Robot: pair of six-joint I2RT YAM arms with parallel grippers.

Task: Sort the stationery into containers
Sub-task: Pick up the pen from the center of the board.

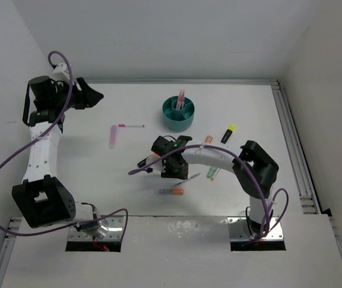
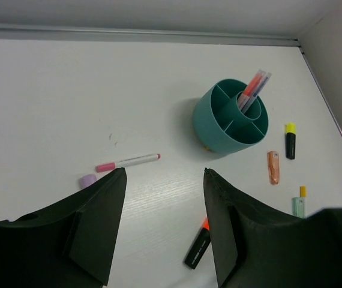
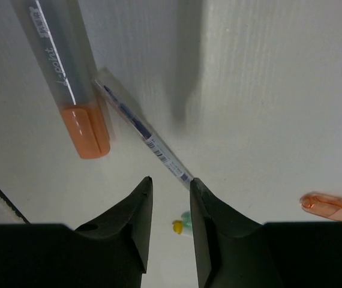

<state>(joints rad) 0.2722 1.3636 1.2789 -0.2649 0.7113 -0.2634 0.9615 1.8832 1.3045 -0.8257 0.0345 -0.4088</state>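
Note:
The teal organiser cup stands at the back centre with pink and orange pens upright in its centre tube; it also shows in the left wrist view. My left gripper is open and empty, raised at the far left. Below it lie a thin pink pen, a lilac marker and a black-orange marker. My right gripper is low over the table, jaws a little apart. A clear thin pen ends at its right fingertip. A grey pen with an orange cap lies beside it.
A black-yellow highlighter, an orange marker and a green marker lie right of the cup. White walls close in the back and both sides. A metal rail runs along the right edge.

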